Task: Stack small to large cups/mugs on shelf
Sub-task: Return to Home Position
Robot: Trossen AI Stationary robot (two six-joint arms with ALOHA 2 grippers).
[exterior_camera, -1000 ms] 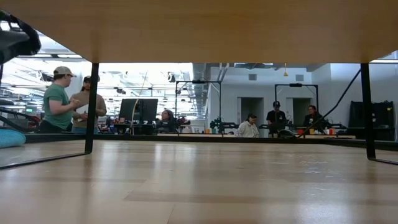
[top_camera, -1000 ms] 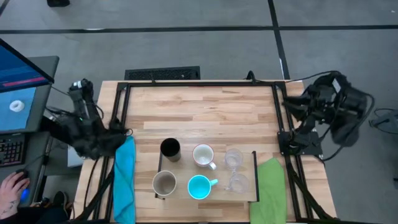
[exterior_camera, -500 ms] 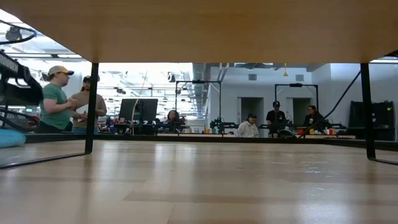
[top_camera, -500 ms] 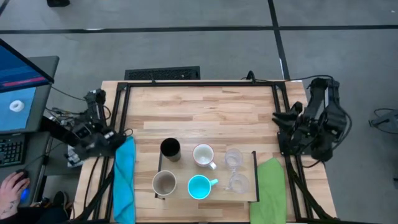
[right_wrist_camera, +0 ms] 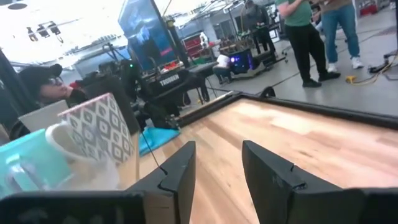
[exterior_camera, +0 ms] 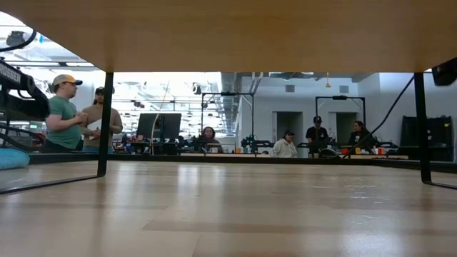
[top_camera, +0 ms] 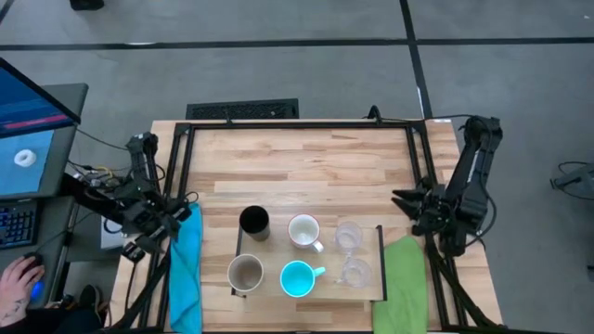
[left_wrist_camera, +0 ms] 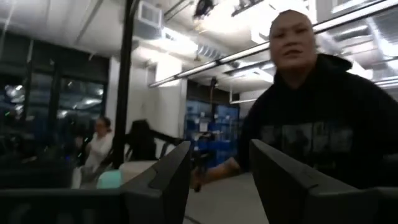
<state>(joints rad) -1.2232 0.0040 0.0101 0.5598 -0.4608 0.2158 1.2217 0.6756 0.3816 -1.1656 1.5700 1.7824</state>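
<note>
High view: six cups (top_camera: 303, 231) on shelf (top_camera: 278, 252), bench (top_camera: 297, 158) front; left gripper (top_camera: 137, 248) over left edge, right gripper (top_camera: 403, 199) at right edge.
Left wrist view: fingers (left_wrist_camera: 163, 180) released, empty.
Right wrist view: likewise.
Advice: fold arms home slowly, clear of cups.

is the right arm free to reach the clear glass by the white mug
Probably yes: the right gripper hangs open off to the right, only bare tabletop between it and that clear glass.
</note>
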